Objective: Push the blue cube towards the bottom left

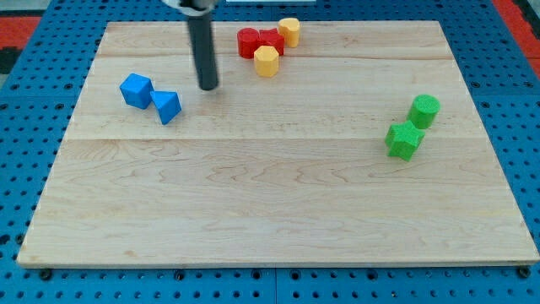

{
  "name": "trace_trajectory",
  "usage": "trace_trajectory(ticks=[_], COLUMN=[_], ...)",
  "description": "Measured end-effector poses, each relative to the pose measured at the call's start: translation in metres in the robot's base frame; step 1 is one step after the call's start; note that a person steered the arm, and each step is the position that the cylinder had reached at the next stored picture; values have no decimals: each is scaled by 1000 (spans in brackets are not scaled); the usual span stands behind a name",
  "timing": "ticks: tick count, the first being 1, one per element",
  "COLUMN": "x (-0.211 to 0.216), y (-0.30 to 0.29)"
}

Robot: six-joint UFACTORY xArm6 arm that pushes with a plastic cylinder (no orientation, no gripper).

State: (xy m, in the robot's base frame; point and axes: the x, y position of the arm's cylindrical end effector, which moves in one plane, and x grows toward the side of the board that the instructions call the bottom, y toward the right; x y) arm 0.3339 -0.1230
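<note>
Blue cube (136, 89) sits near the board's (278, 219) upper-left part, touching a blue wedge-like block (167, 106) at its lower right, while my tip (208, 86) rests just to the view's right of the pair, apart from both. There is no claw on this rod, so nothing is clenched or released. To drive the cube toward the bottom left, the tip would best circle to its upper-right face, clear of the second blue block; no writing or labels are visible.

A pale wooden board (278, 211) is lying on a blue perforated surface (25, 127), which is showing around every edge. Even light is falling across it. Red patches are peeking in at both top corners.
</note>
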Motion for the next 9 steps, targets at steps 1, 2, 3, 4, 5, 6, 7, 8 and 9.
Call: trace_trajectory(ticks=[1, 2, 3, 4, 5, 6, 7, 8, 9], x=[-8, 39, 79, 39, 23, 98, 166, 120, 76], y=[-65, -57, -42, -44, -80, -46, -27, -47, -61])
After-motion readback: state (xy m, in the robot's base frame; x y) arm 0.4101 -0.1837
